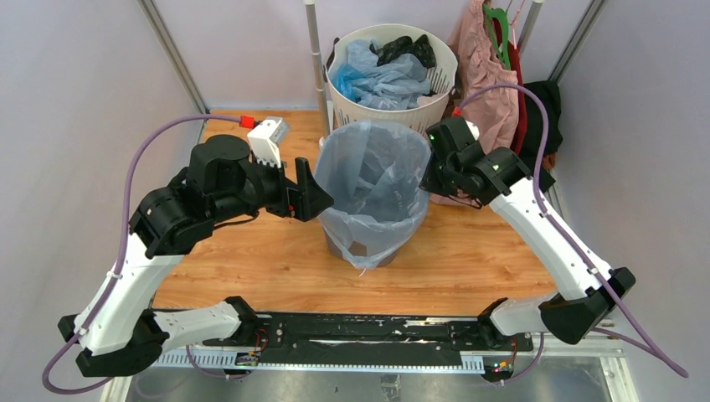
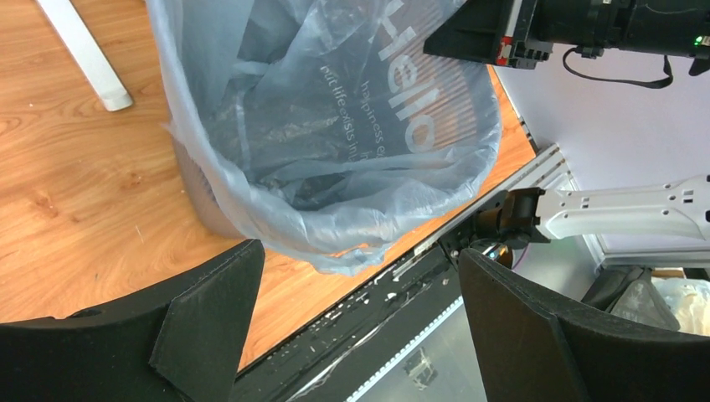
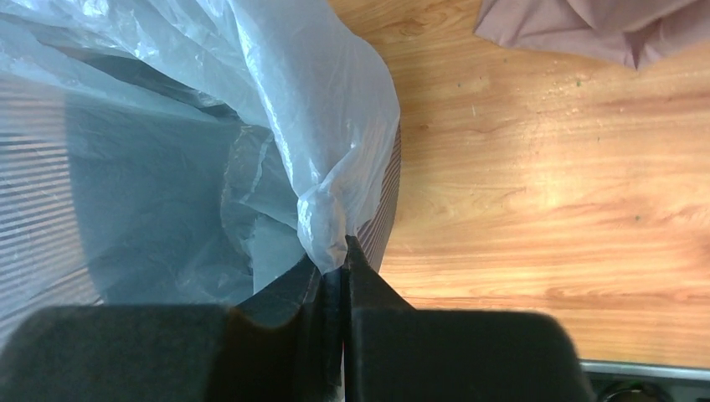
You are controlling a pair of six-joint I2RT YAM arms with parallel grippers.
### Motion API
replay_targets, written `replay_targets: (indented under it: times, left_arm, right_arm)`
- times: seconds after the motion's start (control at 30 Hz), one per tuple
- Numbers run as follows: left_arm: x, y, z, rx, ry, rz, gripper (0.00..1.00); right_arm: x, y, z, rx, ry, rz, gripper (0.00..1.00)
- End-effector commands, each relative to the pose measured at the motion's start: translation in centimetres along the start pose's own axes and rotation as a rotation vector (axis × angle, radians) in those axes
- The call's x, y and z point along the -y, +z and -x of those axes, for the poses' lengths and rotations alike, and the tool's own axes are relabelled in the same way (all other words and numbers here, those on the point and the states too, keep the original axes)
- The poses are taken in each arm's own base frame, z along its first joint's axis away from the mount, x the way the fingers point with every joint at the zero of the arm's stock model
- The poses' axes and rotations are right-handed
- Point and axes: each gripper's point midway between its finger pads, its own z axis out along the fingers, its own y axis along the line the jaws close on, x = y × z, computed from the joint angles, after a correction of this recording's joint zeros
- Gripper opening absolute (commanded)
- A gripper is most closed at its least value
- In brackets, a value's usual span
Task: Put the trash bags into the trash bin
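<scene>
On one trash bin (image 2: 199, 197), one trash bag (image 1: 373, 176) (right gripper (image 3: 344, 251) pinching it).

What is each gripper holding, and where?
The right gripper pinches the pale blue see-through plastic bag by a fold of its edge at the rim of the dark grey mesh bin. The open left gripper holds nothing.

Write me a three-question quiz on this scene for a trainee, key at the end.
1. True or false: the left gripper is shut on the blue trash bag.
2. What does the right gripper pinch? A) the pink garment B) the bag's edge C) a cable
3. Fill in: behind the trash bin, the white basket holds more crumpled ___.
Key: 1 false, it is open; 2 B; 3 bags.
</scene>
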Motion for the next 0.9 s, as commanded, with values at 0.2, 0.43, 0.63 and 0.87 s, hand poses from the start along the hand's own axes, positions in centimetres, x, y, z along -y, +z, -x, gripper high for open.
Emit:
replay_targets:
  times: [0.2, 0.43, 0.63, 0.87]
  left_arm:
    - [0.2, 0.6, -0.9, -0.031, 0.013, -0.02, 0.91]
    - [-0.4, 0.1, -1.5, -0.026, 0.007, -0.007, 0.91]
    - [-1.1, -0.7, -2.4, -0.016, -0.009, 0.004, 0.91]
    - [-2.2, -1.4, -4.0, -0.01, -0.031, 0.023, 0.9]
  right_arm:
    - [-1.0, -0.4, -1.2, -0.027, 0.177, 0.006, 0.17]
    - [-0.6, -3.0, 0.6, 0.059, 0.05, 0.052, 0.63]
    - [-0.1, -7.1, 2.3, 0.151, -0.088, 0.122, 0.81]
    - [-1.7, -8.8, 1.1, 0.099, -0.286, 0.266, 0.79]
